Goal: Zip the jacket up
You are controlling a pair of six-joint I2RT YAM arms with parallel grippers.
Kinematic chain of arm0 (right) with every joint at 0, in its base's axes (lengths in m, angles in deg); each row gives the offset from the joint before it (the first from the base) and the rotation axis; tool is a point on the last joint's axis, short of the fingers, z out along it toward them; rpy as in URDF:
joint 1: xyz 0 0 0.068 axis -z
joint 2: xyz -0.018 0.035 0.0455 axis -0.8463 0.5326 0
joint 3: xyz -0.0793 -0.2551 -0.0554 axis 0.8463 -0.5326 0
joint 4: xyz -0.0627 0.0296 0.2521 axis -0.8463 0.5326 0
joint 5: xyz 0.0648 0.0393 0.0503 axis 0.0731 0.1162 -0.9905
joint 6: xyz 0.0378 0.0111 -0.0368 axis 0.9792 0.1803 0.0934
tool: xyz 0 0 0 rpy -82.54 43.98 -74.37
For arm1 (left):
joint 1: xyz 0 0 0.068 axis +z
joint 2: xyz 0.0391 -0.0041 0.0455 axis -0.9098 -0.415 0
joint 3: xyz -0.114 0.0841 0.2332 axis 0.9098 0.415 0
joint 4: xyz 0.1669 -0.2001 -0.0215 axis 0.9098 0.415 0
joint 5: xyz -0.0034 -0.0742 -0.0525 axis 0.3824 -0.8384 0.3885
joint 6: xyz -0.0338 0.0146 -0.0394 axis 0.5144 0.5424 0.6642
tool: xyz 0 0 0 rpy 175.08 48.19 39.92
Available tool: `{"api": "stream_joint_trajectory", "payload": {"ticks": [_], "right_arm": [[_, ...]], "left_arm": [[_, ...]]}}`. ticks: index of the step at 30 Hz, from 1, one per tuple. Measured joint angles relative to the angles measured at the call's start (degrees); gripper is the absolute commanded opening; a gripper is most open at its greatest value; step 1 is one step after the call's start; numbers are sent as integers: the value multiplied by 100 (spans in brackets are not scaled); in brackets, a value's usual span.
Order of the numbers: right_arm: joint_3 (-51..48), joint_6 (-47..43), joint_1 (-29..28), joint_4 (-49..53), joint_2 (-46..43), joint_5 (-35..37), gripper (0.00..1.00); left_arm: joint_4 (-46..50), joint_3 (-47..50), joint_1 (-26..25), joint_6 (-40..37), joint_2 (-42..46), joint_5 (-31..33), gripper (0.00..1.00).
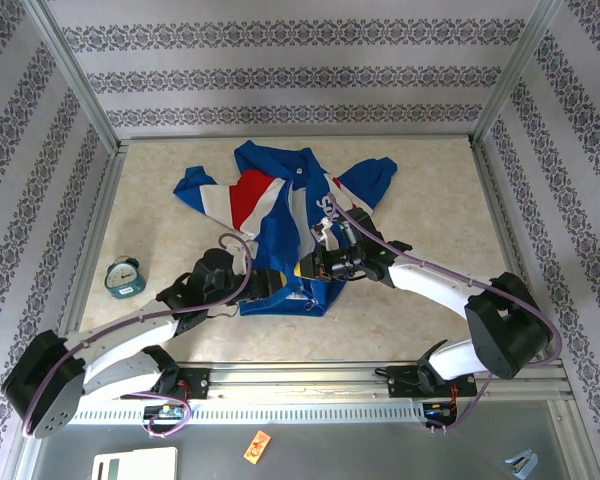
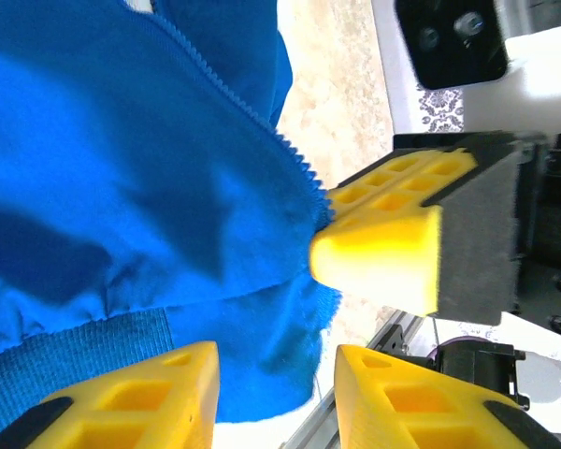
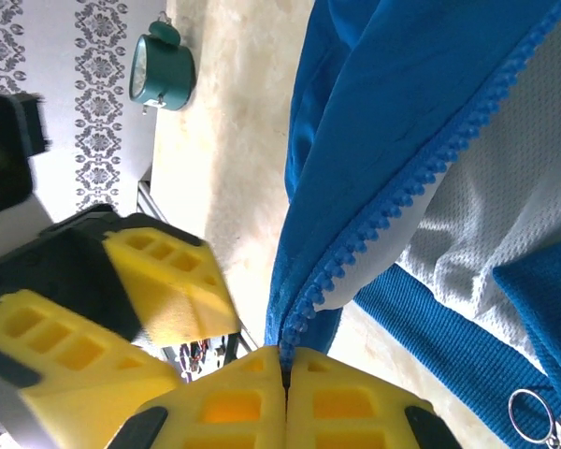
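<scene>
On counter (image 1: 430, 210) far left: teal alarm clock (image 1: 125, 277). Mid-counter: blue jacket (image 1: 280, 200) lying front up, unzipped. My left end effector (image 2: 276, 360) partly open at hem (image 2: 75, 346), gripping nothing. Just right of it, my right end effector (image 3: 285, 360) pinched tight on jacket at zipper teeth (image 3: 393, 206), low end.

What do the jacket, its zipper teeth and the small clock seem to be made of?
The jacket: soft woven or knit synthetic, slight sheen, ribbed hem, white mesh lining. The zipper teeth: probably moulded plastic, matte blue. The clock: likely painted metal, glossy teal.
</scene>
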Motion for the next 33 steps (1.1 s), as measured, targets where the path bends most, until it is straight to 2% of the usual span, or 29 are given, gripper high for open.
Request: {"api": "stream_joint_trajectory", "payload": {"ticks": [9,16,20,26,33], "right_arm": [[411,271,-2,610,-22,146,0],[448,315,-2,820,-28,221,0],[474,315,-2,868,-28,264,0],[474,317,-2,909,-9,306,0],[485,420,-2,903,9,308,0]], "left_arm": [[1001,-175,0,-92,658,297,28],[1051,-400,-214,-46,352,382,24],[986,-575,-420,9,122,376,17],[931,-584,-435,59,66,380,16],[308,-570,-592,284,-267,367,22]]}}
